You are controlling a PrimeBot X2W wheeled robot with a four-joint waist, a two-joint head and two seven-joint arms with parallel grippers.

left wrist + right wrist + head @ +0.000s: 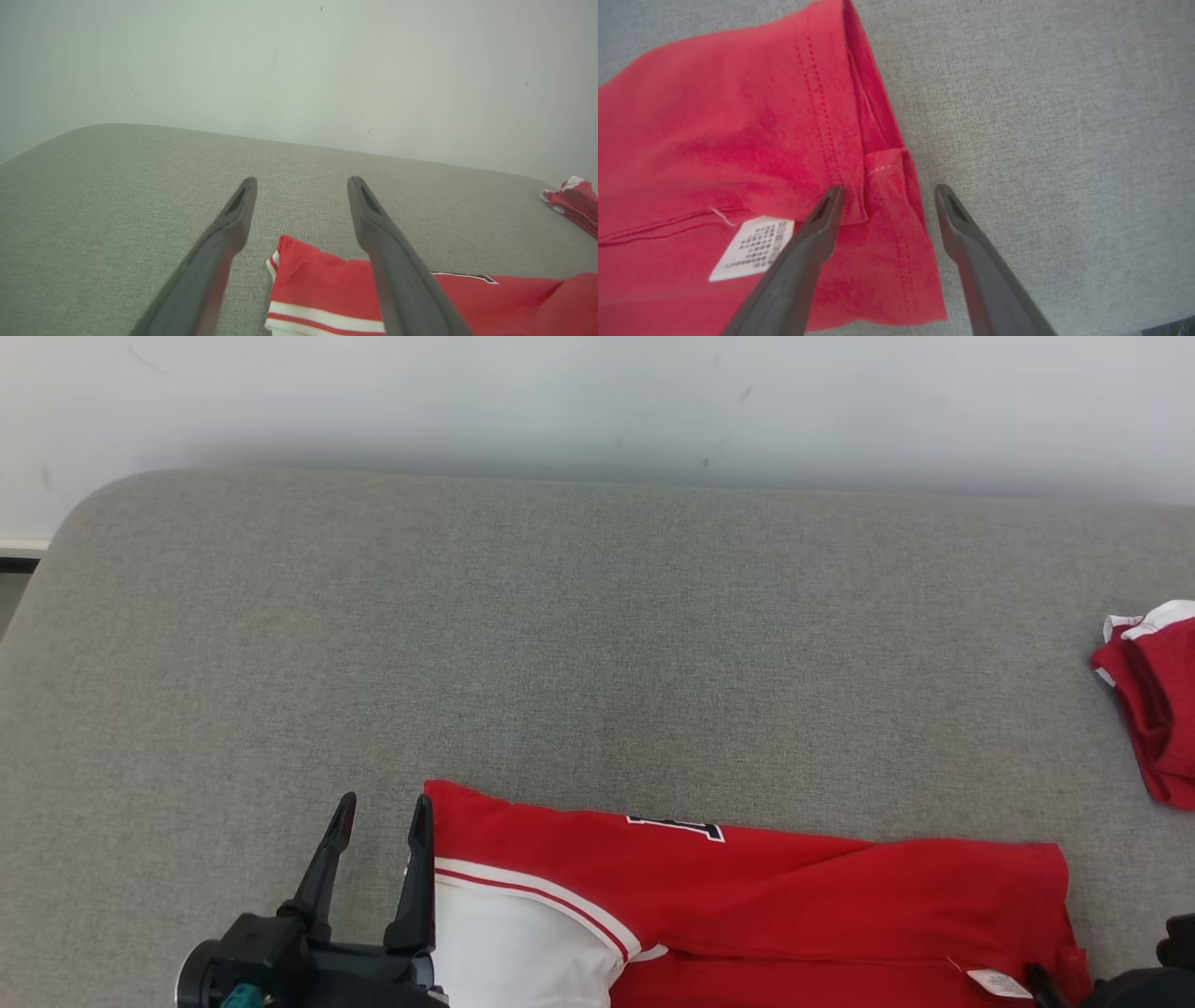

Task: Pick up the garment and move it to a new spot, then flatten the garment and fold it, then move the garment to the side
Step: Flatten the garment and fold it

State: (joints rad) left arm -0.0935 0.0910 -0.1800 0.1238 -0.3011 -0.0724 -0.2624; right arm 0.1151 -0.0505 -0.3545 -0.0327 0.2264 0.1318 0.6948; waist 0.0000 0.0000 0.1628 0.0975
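Garment (794,896) = red jersey, lying flat on the grey padded surface (597,644) at its near edge, close to the robot. Looks folded lengthwise into a band. Long axis runs left-right across the robot's front. White sleeve (513,943) with striped trim at the left end, hem with small white label (754,247) at the right end. Navy numerals (677,826) peek out along the far fold.

Left claw (385,803): fingers spread, nothing between them, pointing away from the robot. Its inner finger sits right at the sleeve-end edge, the outer finger over bare grey. The garment lies to its right.

Right claw (888,189): fingers spread, straddling the hem corner. One finger is over cloth beside the label, the other over bare grey just past the edge. Can't tell if the tips touch the fabric. The garment lies to its left.

Each arm has its own end, the right claw is nearer overall. Judgement: fold partly done, and a pinch at the right end looks set up for the next fold or the move aside. The right corner has layered hems, so there's a risk of catching just one layer.

Second red-and-white garment (1153,709) is bunched at the far right, well apart. White wall (597,401) behind.
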